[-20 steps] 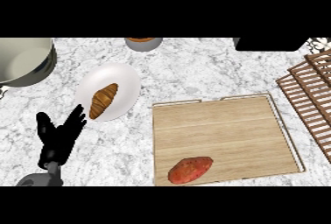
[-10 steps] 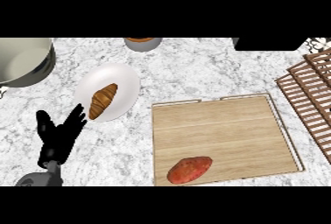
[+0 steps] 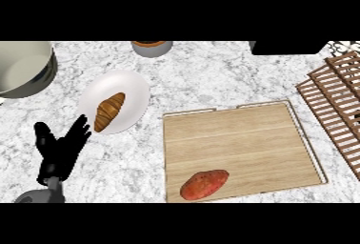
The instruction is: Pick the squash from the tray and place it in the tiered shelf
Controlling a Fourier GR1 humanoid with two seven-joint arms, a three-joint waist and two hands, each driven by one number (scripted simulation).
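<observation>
Squash: reddish-orange, oblong, lying on its side in the near left corner of the tray, its long axis tilted up toward the right; nothing touches it.
Tray: square, light wood with a thin raised rim, flat on the table just right of centre; apart from the squash, its boards are bare.
Tiered shelf: brown slatted wood at the right edge of the head view, partly cut off by the frame, standing just beside the tray's far right corner.
Left hand: black, at lower left over the marble table, fingers straight and spread apart, pointing up toward the plate; it holds nothing and is well apart from the squash.
Right hand: does not show in the view.
Plate: white and round, left of the tray, just beyond the left hand's fingertips.
Croissant: golden-brown, lying lengthwise on the plate.
Pot: large grey metal vessel with a pale inside, at the upper left corner.
Small cup: grey with an orange-brown rim, at the top edge, partly cut off.
Table: white marble with grey veins, carrying all of the above.
</observation>
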